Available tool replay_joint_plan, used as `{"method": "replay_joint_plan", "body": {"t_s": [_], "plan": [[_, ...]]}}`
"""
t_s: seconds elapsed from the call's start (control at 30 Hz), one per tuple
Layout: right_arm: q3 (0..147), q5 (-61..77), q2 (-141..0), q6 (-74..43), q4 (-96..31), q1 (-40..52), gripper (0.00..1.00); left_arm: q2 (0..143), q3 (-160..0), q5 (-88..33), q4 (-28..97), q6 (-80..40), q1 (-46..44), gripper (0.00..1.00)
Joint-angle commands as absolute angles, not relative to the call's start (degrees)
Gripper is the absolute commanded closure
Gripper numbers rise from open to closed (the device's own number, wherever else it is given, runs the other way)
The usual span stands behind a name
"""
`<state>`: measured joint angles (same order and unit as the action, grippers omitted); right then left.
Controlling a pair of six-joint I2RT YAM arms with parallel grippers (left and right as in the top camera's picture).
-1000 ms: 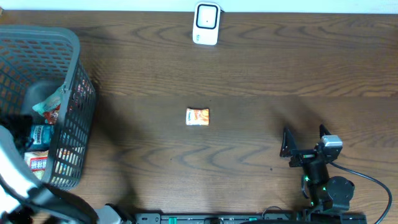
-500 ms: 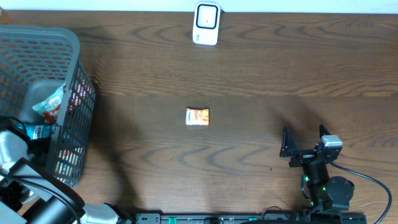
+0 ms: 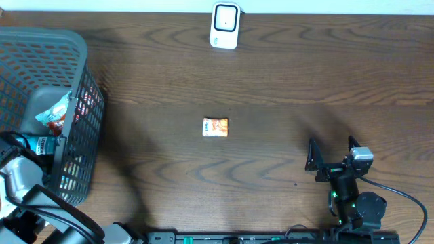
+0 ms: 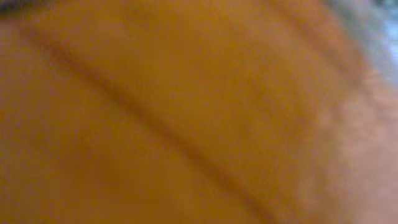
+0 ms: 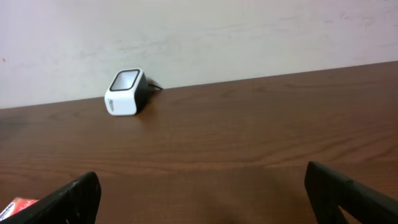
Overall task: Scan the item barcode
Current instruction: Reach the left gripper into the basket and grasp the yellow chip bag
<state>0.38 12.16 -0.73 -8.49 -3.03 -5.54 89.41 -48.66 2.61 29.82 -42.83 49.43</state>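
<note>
Overhead, my right pincer (image 3: pixel 333 154) is held well above the near right part of the desk (image 3: pixel 285 74), its two fingers spread wide apart with nothing between them. The right wrist view agrees: both dark fingertips sit at the bottom corners of the picture, with bare wood between them.

My left arm (image 3: pixel 19 184) reaches into the grey mesh basket (image 3: pixel 80 115) at the left edge of the desk. My left pincer (image 3: pixel 22 144) is down among the packets there, just beside a blue-labelled packet (image 3: pixel 45 144). A teal and red packet (image 3: pixel 55 114) lies a little farther in. I cannot tell whether these fingers are apart, together or clamped on something. The left wrist view gives only a blurred orange surface that fills the whole picture.

A small orange packet (image 3: pixel 215 127) lies flat on the middle of the desk, well apart from both pincers. The white scanner (image 3: pixel 225 26) stands at the far edge of the desk, in line with that packet, its dark window showing.
</note>
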Motion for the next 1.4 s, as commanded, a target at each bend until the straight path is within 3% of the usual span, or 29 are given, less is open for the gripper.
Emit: {"method": "replay_joint_plan", "body": {"t_s": [0.0,0.13,0.6,1.0,1.37], "plan": [[0.3,12.2,-0.6,-7.8,-3.3,-5.3,0.01,92.6,-46.3,-14.5,30.9,-43.2,49.1,0.93],[0.3,12.2,-0.6,-7.8,-3.3,-5.3,0.01,87.6,-49.0,-21.2,30.5,-43.2,49.1,0.93],[0.3,12.2,-0.6,-7.8,-3.3,-5.3,0.01,65.1,-51.7,-27.4,24.3,-44.8,48.4,0.93],[0.3,12.2,-0.6,-7.8,-3.3,-5.3,0.01,60.2,-51.8,-29.8,12.6,-46.4,42.0,0.93],[0.3,12.2,-0.6,-7.8,-3.3,-5.3,0.01,59.7,-51.8,-41.2,-1.9,-46.6,41.3,0.93]]}}
